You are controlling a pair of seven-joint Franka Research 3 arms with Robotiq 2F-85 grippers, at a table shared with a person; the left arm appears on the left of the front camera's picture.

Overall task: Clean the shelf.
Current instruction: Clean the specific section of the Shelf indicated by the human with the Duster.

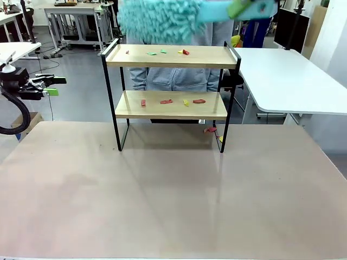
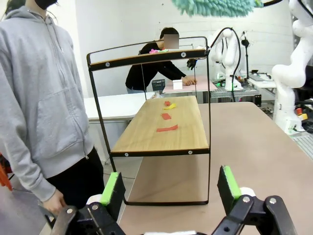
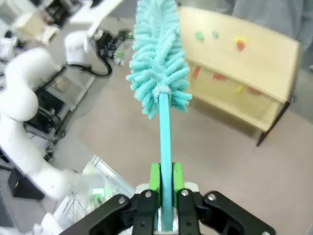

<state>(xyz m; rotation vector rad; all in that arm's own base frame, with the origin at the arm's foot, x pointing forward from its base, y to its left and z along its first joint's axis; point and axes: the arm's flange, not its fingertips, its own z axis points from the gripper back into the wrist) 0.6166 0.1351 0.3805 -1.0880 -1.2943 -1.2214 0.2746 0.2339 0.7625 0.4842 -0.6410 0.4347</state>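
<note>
Well to the left of the shelf [image 1: 211, 56], your left claw [image 1: 52, 86] hangs beyond the counter's [image 1: 173, 189] left edge, its green pads spread wide with nothing between them. The shelf stands upright at the far middle of the counter, with a person [image 1: 173, 78] in a grey hoodie right behind it. Small red, green and yellow scraps [image 1: 184, 52] lie on its top board. More red and yellow ones lie on the lower board, and a couple sit on the counter by its right leg. The fluffy teal duster [image 1: 160, 19] hangs over the top board's left and middle. Above the shelf's right end, your right claw [image 3: 166, 178] is clamped tight on the duster's handle
</note>
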